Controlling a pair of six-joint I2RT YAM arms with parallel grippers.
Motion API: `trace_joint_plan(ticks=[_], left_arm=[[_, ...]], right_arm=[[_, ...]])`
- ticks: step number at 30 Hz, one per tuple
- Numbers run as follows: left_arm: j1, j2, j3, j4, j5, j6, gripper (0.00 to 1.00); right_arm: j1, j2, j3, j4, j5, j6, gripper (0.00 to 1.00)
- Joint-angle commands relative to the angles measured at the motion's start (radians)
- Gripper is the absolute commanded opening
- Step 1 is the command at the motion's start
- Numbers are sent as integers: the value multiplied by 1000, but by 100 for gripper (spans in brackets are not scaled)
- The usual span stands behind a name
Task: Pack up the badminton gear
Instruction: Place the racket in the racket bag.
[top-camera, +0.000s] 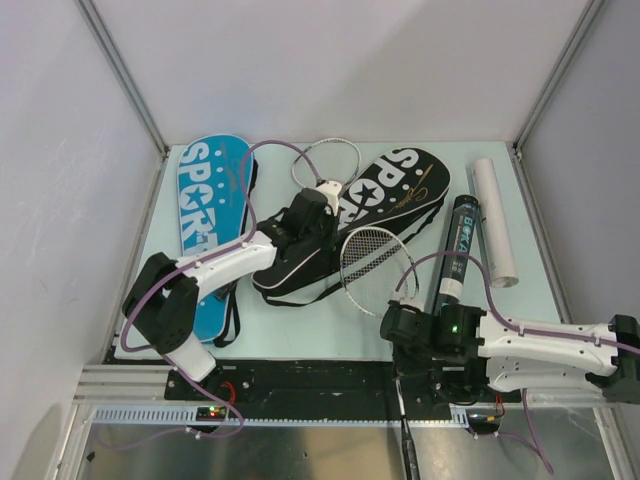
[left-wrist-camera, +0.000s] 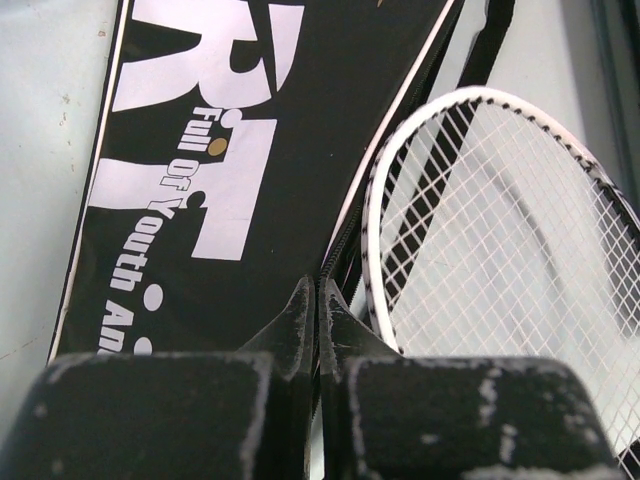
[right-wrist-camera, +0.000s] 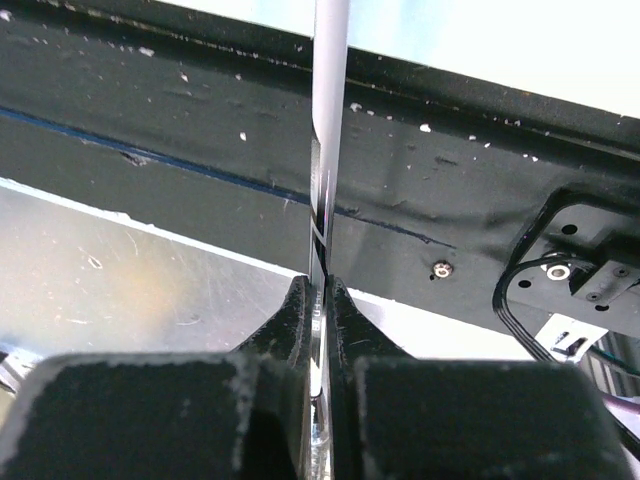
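Observation:
A black "SPORT" racket bag (top-camera: 385, 195) lies mid-table, a blue one (top-camera: 205, 195) to its left. My left gripper (top-camera: 318, 212) is shut on the black bag's zipper edge; in the left wrist view the gripper (left-wrist-camera: 318, 292) pinches that edge of the bag (left-wrist-camera: 200, 150). A white-framed racket (top-camera: 373, 256) lies beside the bag's opening, its head close by in the left wrist view (left-wrist-camera: 480, 230). My right gripper (top-camera: 398, 338) is shut on this racket's shaft (right-wrist-camera: 328, 100) near the table's front edge, as the right wrist view (right-wrist-camera: 320, 287) shows.
A second racket head (top-camera: 327, 158) sticks out behind the black bag. A black shuttle tube (top-camera: 455, 250) and a white shuttle tube (top-camera: 494, 220) lie side by side at the right. The racket's handle (top-camera: 410, 452) overhangs the black front rail (top-camera: 300, 378).

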Motion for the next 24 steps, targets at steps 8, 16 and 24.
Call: trace_joint_plan(ticks=[8, 16, 24], left_arm=[[9, -2, 38, 45, -13, -19, 0], [10, -28, 1, 56, 29, -45, 0], [8, -79, -67, 87, 104, -75, 0]], right_arm=[[84, 23, 1, 14, 49, 79, 0], [-7, 6, 3, 125, 156, 86, 0], [-298, 105, 55, 306, 118, -95, 0]])
